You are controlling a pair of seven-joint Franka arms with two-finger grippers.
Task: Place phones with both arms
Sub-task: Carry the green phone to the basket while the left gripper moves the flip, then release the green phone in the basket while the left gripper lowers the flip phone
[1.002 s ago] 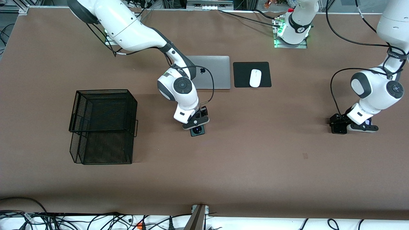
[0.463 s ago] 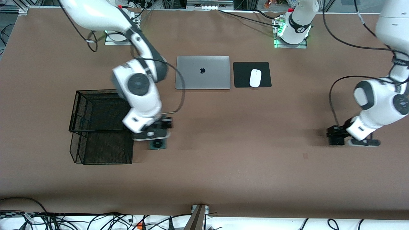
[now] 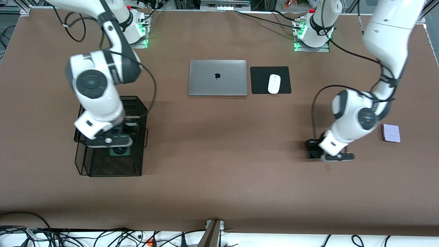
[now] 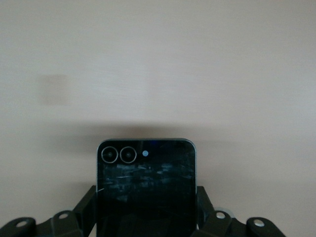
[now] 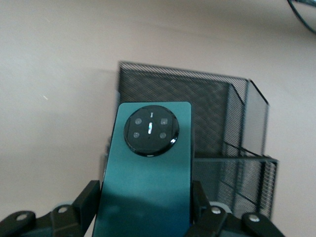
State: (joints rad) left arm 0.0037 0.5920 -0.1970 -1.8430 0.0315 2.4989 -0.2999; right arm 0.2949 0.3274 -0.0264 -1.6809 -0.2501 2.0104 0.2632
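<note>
right gripper [image 3: 115, 145]: clenched on the green phone, up in the air over the wire basket
right fingers [image 5: 89, 197]: pressed to the long edges of the green phone, one on each side
green phone [image 5: 148, 173]: held flat-faced toward the wrist camera, its round black camera ring at the end away from the fingers; in the front view only a dark green corner [image 3: 120, 151] peeks out under the gripper, over the basket's lower tier
wire basket [image 3: 85, 168]: black mesh, two-tiered, on the table at the right arm's end, nearer to the front camera than the laptop
left gripper [image 3: 317, 151]: clenched on the black phone, low over bare table toward the left arm's end, well apart from the basket
left fingers [image 4: 86, 205]: against the two side edges of the black phone
black phone [image 4: 146, 190]: small and squarish, two round lenses in a row at its free end; whether it touches the table cannot be told
lilac phone [image 3: 391, 133]: lying flat on the table, loose, near the left gripper and farther out toward the left arm's end
laptop [image 3: 217, 78]: grey, lid shut, mid-table, farther from the front camera than the basket
mouse [image 3: 274, 83]: white, on a black pad [image 3: 260, 80] just beside the laptop
</note>
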